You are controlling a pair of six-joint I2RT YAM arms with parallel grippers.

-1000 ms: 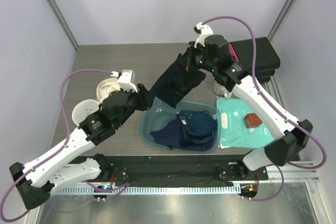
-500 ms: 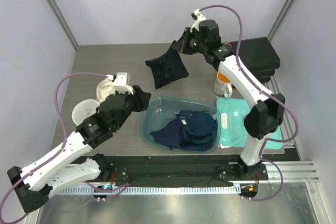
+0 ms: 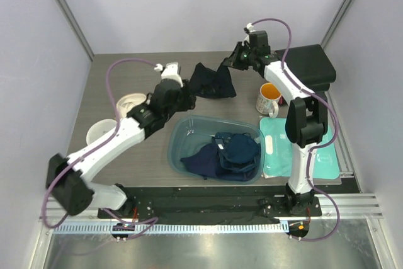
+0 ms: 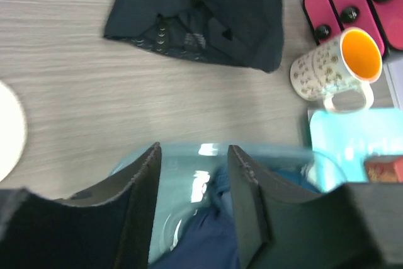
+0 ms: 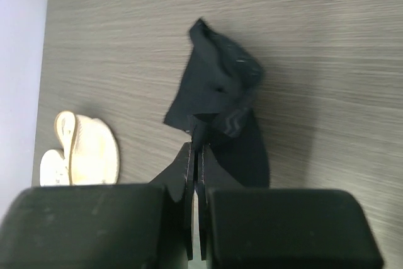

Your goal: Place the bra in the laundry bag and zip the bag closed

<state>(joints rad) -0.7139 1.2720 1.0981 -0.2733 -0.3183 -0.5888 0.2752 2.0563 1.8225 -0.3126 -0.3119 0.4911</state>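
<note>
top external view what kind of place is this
Probably a robot test cell, staged for laundry chores: a left arm and right arm bolted to a rail at a table, bare enclosure walls, and a tub of navy clothes near a bra.

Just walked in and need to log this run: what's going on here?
The right gripper is shut on an edge of the black bra, which hangs down to the table behind the blue tub. The left gripper hangs open above the tub's far rim, holding nothing. The white and cream dishes sit at the left, untouched; the bra is not in the laundry bag yet.
</note>
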